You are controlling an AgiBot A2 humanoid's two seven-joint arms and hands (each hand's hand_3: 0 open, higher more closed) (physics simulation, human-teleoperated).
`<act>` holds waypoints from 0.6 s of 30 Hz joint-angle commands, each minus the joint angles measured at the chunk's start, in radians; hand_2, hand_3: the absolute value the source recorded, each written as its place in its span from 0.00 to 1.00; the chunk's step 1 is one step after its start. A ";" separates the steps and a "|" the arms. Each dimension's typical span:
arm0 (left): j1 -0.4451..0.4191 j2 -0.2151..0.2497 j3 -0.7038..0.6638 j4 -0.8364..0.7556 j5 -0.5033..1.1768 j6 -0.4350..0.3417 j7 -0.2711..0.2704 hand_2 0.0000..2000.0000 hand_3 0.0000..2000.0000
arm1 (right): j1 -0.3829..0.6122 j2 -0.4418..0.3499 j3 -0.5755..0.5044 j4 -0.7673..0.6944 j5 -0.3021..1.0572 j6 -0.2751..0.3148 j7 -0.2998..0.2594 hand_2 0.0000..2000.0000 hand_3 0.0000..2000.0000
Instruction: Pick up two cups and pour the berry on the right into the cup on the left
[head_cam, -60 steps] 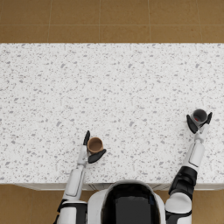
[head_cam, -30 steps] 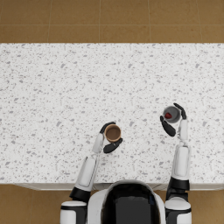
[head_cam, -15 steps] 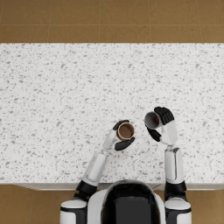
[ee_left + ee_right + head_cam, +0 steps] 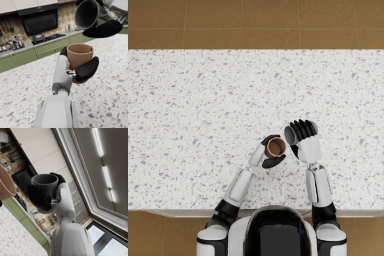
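Two cups are held above a speckled white terrazzo worktop (image 4: pixel 188 115), just below the centre of the head view. A brown cup (image 4: pixel 276 147), smooth, matte and cylindrical, is kept upright with its round mouth facing up; its inside looks plain brown and no contents can be made out. It is clasped by the left hand (image 4: pixel 272 155), whose dark fingers are wrapped around the wall from both sides, as is seen clearly in the left wrist view, where the brown cup (image 4: pixel 79 58) is gripped low on its body by the left hand (image 4: pixel 83 70). The white left forearm is angled up and to the right from the bottom of the head view.

A dark grey cup (image 4: pixel 290 135), also smooth and cylindrical, is tipped onto its side with its open mouth turned toward the brown cup, just beside its rim. It is enclosed by the right hand (image 4: pixel 303 137), the dark fingers being laid over the top of it. In the left wrist view the grey cup (image 4: pixel 91 15) is seen tilted above the brown one, its interior dark and no berry visible. In the right wrist view the grey cup (image 4: pixel 45 186) is clamped by the right hand (image 4: pixel 41 196).

Brown tiled flooring (image 4: pixel 253 22) fills the upper part of the head view.
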 commanded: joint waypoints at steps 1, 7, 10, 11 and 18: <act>0.043 0.026 -0.022 0.050 0.000 0.000 0.000 1.00 0.64 | 0.045 -0.029 0.066 0.001 0.032 0.000 0.000 1.00 0.64; 0.073 -0.015 0.033 0.065 0.000 -0.010 0.001 1.00 0.64 | 0.035 -0.035 0.095 0.023 0.225 0.002 0.001 1.00 0.64; 0.073 -0.010 0.023 0.065 0.000 -0.012 0.001 1.00 0.64 | 0.026 -0.035 0.086 0.034 0.321 0.003 0.001 1.00 0.64; 0.070 -0.010 0.014 0.062 0.000 -0.014 0.000 1.00 0.64 | 0.028 -0.038 0.083 0.040 0.353 0.003 0.002 1.00 0.64; 0.081 0.007 0.000 0.095 0.000 0.000 0.000 1.00 0.64 | 0.033 -0.057 0.104 0.083 0.578 0.004 0.003 1.00 0.64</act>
